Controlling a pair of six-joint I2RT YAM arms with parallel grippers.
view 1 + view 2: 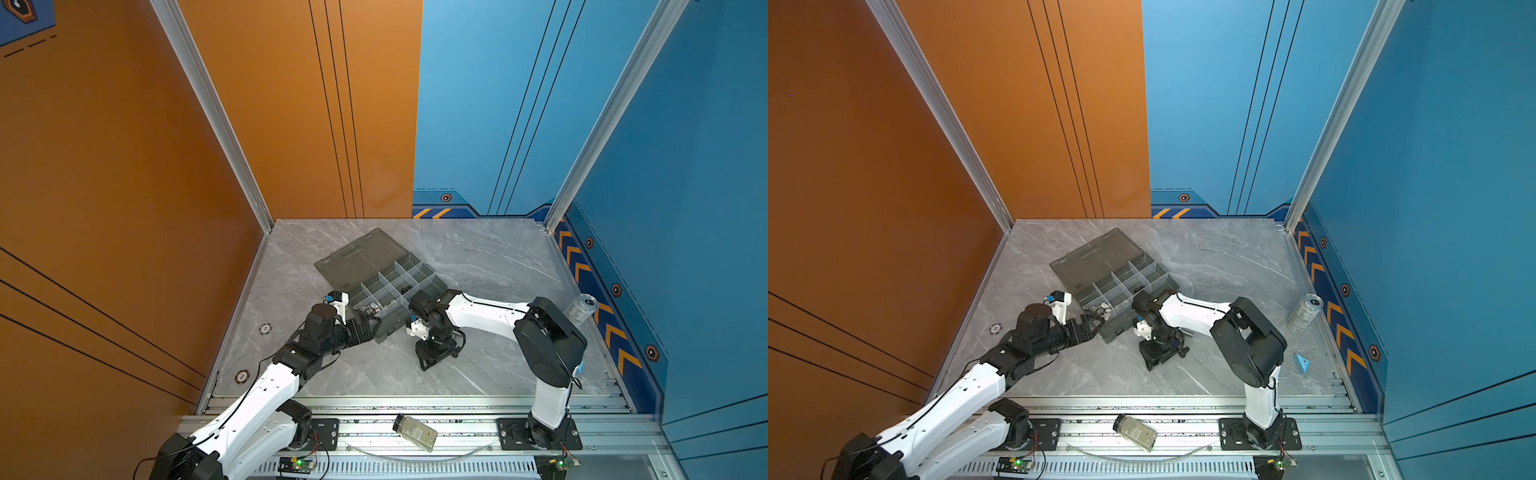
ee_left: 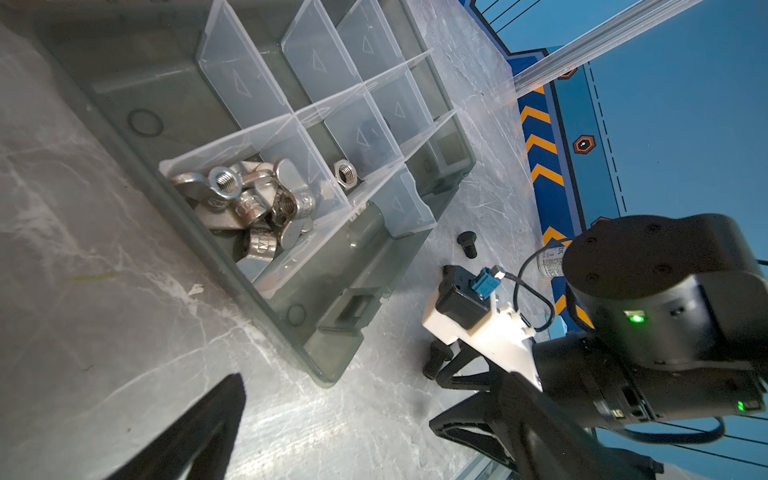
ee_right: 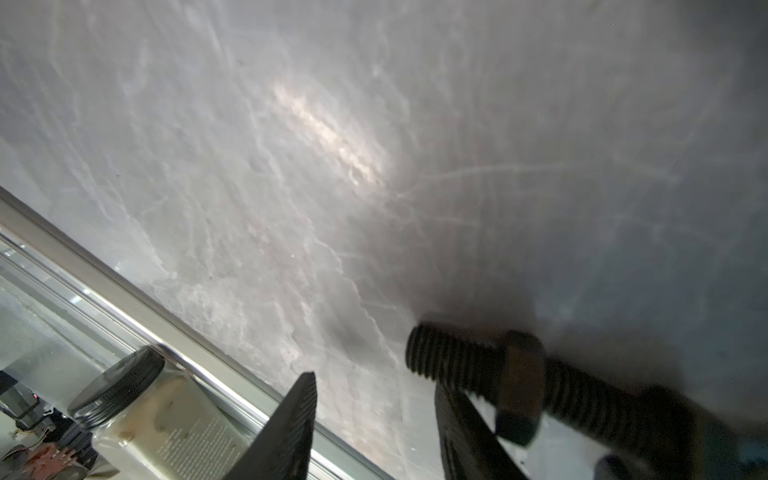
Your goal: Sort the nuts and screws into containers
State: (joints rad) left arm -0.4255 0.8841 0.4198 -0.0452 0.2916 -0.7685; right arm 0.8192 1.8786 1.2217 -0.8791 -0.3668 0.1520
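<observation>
The smoky-grey organiser box (image 1: 432, 282) (image 1: 1165, 282) lies open mid-table, its lid (image 1: 357, 262) flat behind it. One of its containers holds a heap of silver wing nuts (image 2: 249, 203) (image 1: 372, 308). The cell beside it holds a single hex nut (image 2: 345, 173). My left gripper (image 1: 374, 322) (image 1: 1096, 318) (image 2: 374, 399) hovers open and empty at the box's near left corner. My right gripper (image 1: 430, 363) (image 1: 1154, 361) (image 3: 374, 415) points down at the table in front of the box. It is open, with bare table between its fingers. A black screw (image 3: 457, 361) (image 2: 436, 361) lies just outside one finger (image 3: 465, 436). Another black screw (image 2: 467, 244) lies near the box.
A silver can (image 1: 581, 308) (image 1: 1305, 312) stands at the right wall. A clear bottle (image 1: 415, 432) (image 1: 1136, 432) (image 3: 158, 419) lies on the front rail. A blue wedge (image 1: 1301, 363) sits behind the right arm. Two round discs (image 1: 265, 329) (image 1: 242, 376) lie by the left edge.
</observation>
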